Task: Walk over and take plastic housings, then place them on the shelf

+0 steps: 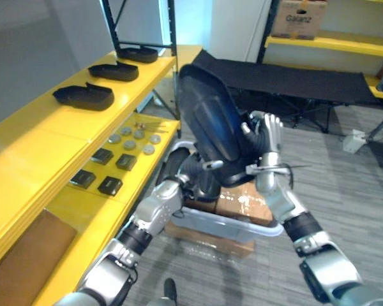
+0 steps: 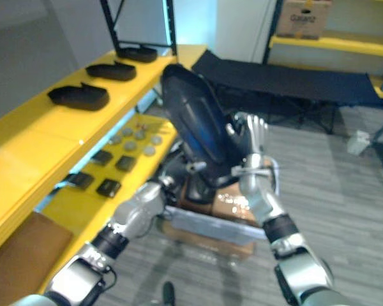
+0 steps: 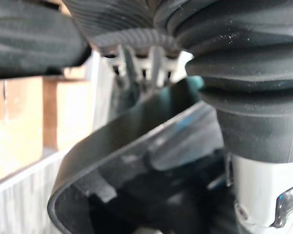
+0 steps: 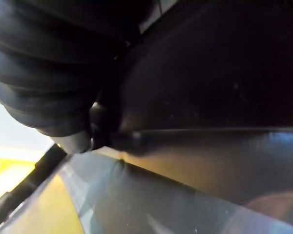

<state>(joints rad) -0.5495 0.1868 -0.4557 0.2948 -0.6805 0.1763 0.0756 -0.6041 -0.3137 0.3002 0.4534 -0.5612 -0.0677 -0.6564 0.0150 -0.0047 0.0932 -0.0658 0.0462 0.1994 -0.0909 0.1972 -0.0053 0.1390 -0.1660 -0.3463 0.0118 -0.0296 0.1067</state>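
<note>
At left, yellow shelf (image 1: 45, 137): three black housings (image 1: 84, 95) on top level, small black blocks (image 1: 102, 155) and grey discs (image 1: 135, 137) on lower level. Centre: dark plastic housing (image 1: 210, 124) held tilted between both hands, above grey bin (image 1: 242, 226) with cardboard box (image 1: 246, 203) inside. Left hand (image 1: 182, 167) under housing, fingers hidden, grip unclear. Right hand (image 1: 267, 150) gripping housing's right edge, fingers nearly closed. Left wrist view shows housing's hollow inside; eye views show its smooth outer shell.

Three black housings (image 1: 83, 95) are sitting on the top shelf (image 1: 51, 140), plus one more (image 1: 210, 127) up in the air, so four. Below, four small black square parts (image 1: 126, 161) and six grey discs (image 1: 149, 149) are lying around.
</note>
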